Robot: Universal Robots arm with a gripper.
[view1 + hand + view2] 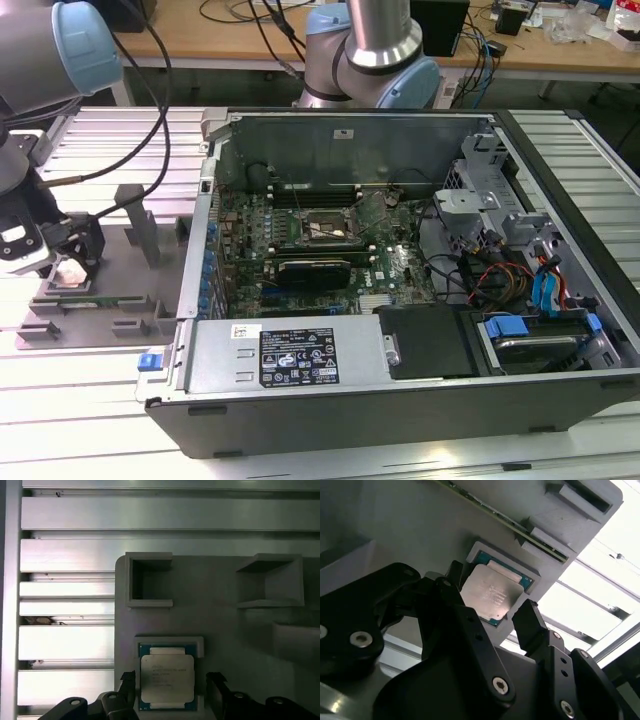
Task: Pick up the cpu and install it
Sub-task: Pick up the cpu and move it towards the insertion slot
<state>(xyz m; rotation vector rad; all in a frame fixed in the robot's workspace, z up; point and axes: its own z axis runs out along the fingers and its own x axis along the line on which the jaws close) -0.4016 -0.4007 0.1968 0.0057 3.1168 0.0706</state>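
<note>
End effector open astride the cpu, which lies in its grey tray.

In the first wrist view the end effector [171, 682] is spread open, its two black fingers [216, 682] on opposite sides of the cpu [167, 676]. A slim gap shows on each side, so nothing is gripped. The cpu lies flat, silvery top plate up, in a shallow square pocket of the grey tray [230, 630], which rests on the slatted metal desk [70, 645]. Two empty open-sided block pockets stand farther along the tray. In the exterior view the tray and end effector are at the exterior view's left, just beside the open computer case [400, 400], which takes up the middle and the exterior view's right. Inside the case the motherboard [385, 262] lies flat, with the black socket frame [322, 228] near its middle, well apart from the cpu.
</note>
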